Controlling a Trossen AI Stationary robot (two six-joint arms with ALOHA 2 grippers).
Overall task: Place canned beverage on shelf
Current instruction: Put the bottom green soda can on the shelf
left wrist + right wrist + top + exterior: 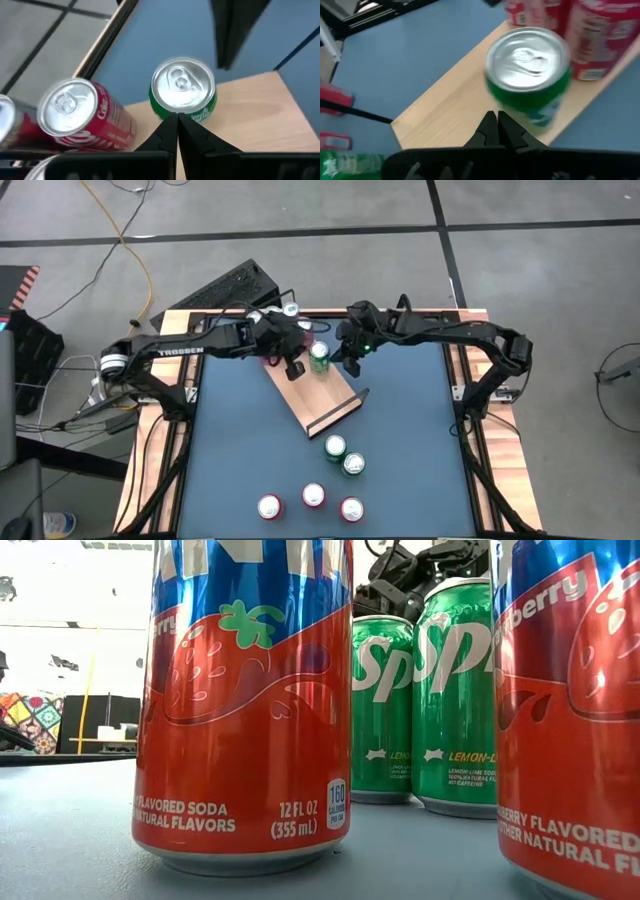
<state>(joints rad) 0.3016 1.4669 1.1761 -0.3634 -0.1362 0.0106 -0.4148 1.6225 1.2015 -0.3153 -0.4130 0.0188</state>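
The shelf (318, 400) lies at an angle on the blue table (230, 450), front half bare wood up to its black rail. A green can (319, 357) stands upright at the far end beside red cans (85, 117). Left gripper (293, 367) and right gripper (350, 365) flank it, both pinched shut on nothing.

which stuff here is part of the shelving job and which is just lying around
Job: shelf; green can standing on it; red can beside it; waiting green cans and red cans; left gripper; right gripper.
Lying about: black box behind the table; yellow cable.
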